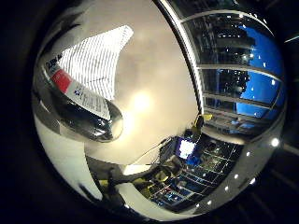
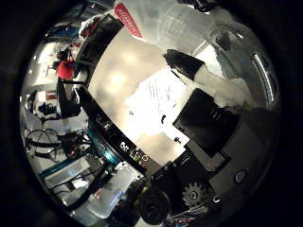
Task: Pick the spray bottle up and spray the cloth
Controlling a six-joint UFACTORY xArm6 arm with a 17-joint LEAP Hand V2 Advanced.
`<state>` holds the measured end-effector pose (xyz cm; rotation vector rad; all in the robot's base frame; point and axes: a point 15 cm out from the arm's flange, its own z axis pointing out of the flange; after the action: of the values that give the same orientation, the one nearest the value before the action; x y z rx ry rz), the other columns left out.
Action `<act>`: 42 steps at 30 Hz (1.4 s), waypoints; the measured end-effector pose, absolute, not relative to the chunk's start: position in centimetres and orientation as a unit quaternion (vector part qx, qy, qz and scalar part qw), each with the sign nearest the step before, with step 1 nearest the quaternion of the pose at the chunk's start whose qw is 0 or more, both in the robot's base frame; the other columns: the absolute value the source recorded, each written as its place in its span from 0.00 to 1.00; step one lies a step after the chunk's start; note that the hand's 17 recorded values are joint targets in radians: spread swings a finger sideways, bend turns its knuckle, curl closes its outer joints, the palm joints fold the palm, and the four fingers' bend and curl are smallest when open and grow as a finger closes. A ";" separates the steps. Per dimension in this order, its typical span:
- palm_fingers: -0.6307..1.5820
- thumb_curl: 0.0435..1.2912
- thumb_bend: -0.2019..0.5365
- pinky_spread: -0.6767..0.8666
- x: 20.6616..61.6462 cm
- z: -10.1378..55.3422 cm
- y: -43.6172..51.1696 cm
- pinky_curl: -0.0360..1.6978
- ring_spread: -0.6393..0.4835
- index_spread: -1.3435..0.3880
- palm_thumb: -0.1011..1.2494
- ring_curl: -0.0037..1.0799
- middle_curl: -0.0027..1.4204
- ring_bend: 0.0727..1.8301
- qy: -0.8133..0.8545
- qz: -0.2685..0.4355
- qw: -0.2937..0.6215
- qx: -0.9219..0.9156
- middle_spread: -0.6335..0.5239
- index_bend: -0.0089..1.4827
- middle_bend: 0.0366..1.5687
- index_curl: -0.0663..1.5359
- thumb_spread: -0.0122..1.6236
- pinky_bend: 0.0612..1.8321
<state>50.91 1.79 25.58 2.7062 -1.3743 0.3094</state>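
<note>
The spray bottle [image 1: 82,101] is clear with a red and white label. It is held in my right hand above the beige table [image 1: 154,79] and the white striped cloth [image 1: 101,54], fairly close to the palm. In the right thumb side palm view the cloth [image 2: 159,95] lies flat on the table, and the red label and pale body [image 2: 129,19] of the bottle show close up in my hand. My hand [image 2: 204,123] hangs over the table. Its black and white fingers [image 2: 185,64] reach out over the cloth, bent around the spray bottle.
The table's edge [image 2: 104,118] runs past black frame parts and equipment. Large windows [image 1: 238,65] stand beyond the table. A lit screen [image 1: 187,147] and clutter lie past the table's other edge.
</note>
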 end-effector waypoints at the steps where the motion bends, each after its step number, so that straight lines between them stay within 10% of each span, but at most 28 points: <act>1: 0.81 0.68 0.25 0.35 50.9 25.7 2.0 0.88 0.42 0.65 0.82 0.59 0.48 0.80 -0.457 0.097 0.036 0.883 0.46 0.79 0.87 0.52 0.44 0.54; 23: 0.81 0.68 0.25 0.35 52.6 34.7 23.7 0.88 0.42 0.65 0.82 0.59 0.48 0.80 -0.500 0.000 -0.349 0.793 0.46 0.79 0.87 0.52 0.44 0.54; 42: 0.81 0.69 0.25 0.35 54.2 27.0 31.4 0.88 0.42 0.65 0.82 0.59 0.49 0.80 -0.430 -0.095 -0.496 0.749 0.46 0.80 0.86 0.53 0.44 0.54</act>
<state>54.19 31.45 26.98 3.6027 -2.0686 -0.4559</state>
